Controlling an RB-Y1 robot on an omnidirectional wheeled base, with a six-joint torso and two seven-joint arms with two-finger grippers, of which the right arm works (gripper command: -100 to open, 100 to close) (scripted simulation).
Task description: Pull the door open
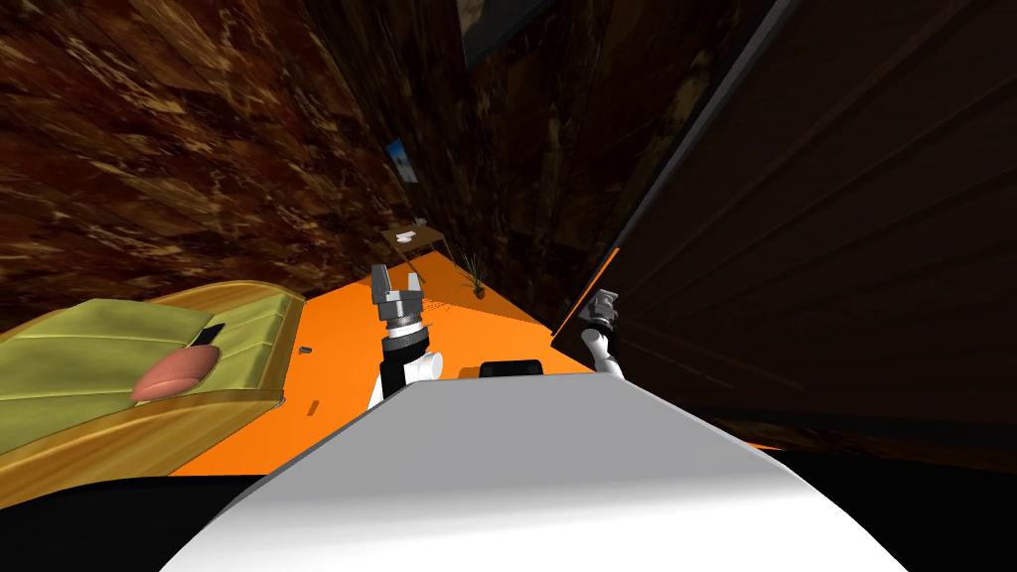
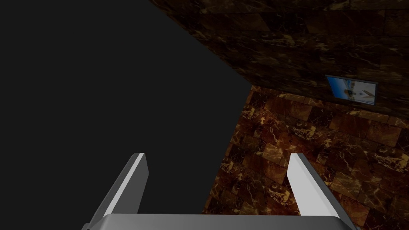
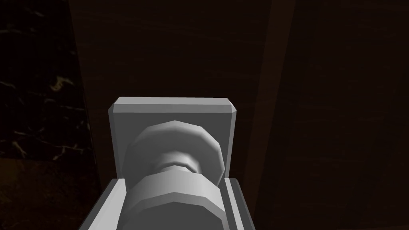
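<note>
The dark brown door (image 1: 844, 248) stands along my right side, its edge (image 1: 586, 298) slanting down toward the orange floor. My right gripper (image 1: 601, 303) is at that edge. In the right wrist view the right gripper (image 3: 173, 187) is shut on the grey round door knob (image 3: 175, 151), with one finger pressed against each side of it. Behind the knob a square grey backplate (image 3: 171, 108) sits on the dark door (image 3: 339, 119). My left gripper (image 1: 395, 288) is held up in front of my chest, away from the door. The left gripper (image 2: 217, 159) is open with nothing between its fingers.
A bed (image 1: 149, 348) with a green cover and a pinkish pillow (image 1: 177, 369) lies to my left. The orange floor (image 1: 338, 328) runs ahead to a small table (image 1: 412, 236) and a potted plant (image 1: 475, 273). Dark marbled walls close in, with a picture (image 1: 402, 159).
</note>
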